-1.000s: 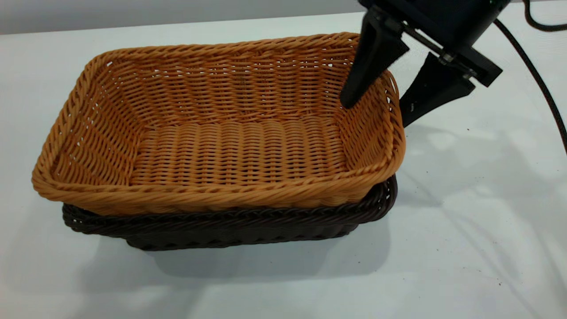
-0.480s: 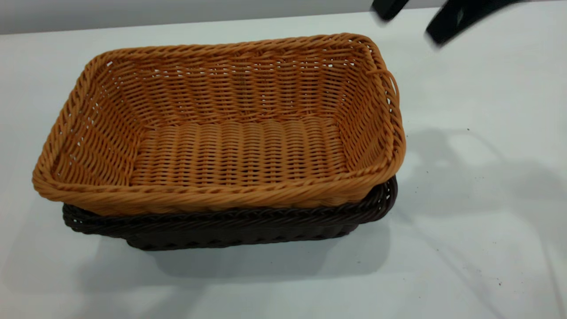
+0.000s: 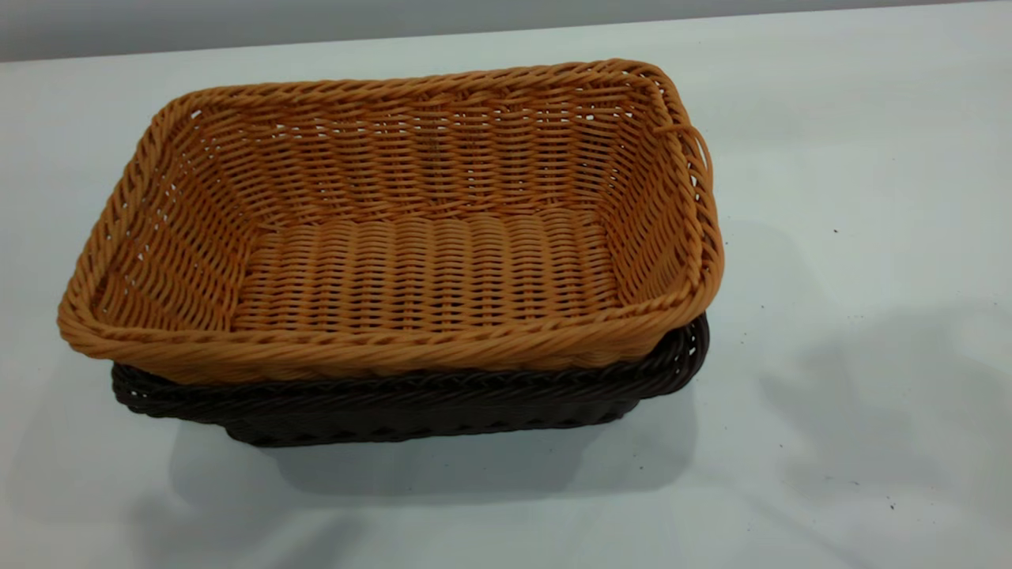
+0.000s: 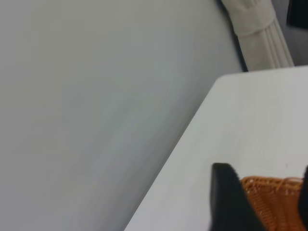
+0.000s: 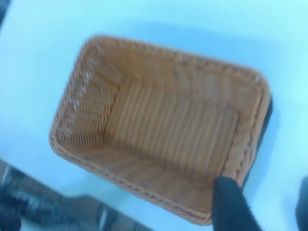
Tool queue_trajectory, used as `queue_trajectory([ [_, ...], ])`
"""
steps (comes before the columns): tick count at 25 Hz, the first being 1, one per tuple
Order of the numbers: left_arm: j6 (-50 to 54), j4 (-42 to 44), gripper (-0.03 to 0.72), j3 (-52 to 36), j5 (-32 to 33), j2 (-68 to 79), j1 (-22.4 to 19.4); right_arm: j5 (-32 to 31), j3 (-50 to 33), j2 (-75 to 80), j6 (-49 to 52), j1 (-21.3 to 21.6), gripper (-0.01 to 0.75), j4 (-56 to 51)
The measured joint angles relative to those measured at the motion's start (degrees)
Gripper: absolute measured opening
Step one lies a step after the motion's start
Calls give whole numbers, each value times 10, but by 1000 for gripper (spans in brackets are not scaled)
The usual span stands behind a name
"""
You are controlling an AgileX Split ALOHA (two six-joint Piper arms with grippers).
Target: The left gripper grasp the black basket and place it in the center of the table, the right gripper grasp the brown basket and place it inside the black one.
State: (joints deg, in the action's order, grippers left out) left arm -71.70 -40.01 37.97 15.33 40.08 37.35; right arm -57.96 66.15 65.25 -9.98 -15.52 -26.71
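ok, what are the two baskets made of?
Brown basket: woven wicker, orange-tan; slight sheen and very even strands suggest plastic rattan, but natural cane can't be ruled out. Black basket: same braided weave, dark brown-black and glossy, probably the same material.

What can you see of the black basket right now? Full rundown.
The black basket is a rectangular woven wicker basket, very dark brown-black, with a braided rim and open-weave sides. It sits upright on the white table. The brown basket is nested inside it and hides its interior, leaving only the rim and the near wall showing in the exterior view, and a dark sliver along one edge in the right wrist view. Nothing else touches it.
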Motion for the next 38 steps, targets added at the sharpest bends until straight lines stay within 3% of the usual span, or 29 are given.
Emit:
queue_trajectory([
  [6,50,5,66,0,54,-56,0,-23,0,-134,51,0,147,20],
  [9,81,20,10,0,101,-79,0,-45,0,-200,52,0,92,42],
  [21,395,282,-1,1,354,-183,0,-124,0,-406,62,1,56,178],
  [28,546,336,-1,1,511,-232,0,-121,-5,-464,78,1,56,198],
  [31,594,349,-1,1,546,-247,0,-121,-18,-477,78,1,56,209],
  [38,635,351,-1,1,547,-299,0,-120,-91,-522,58,1,56,247],
])
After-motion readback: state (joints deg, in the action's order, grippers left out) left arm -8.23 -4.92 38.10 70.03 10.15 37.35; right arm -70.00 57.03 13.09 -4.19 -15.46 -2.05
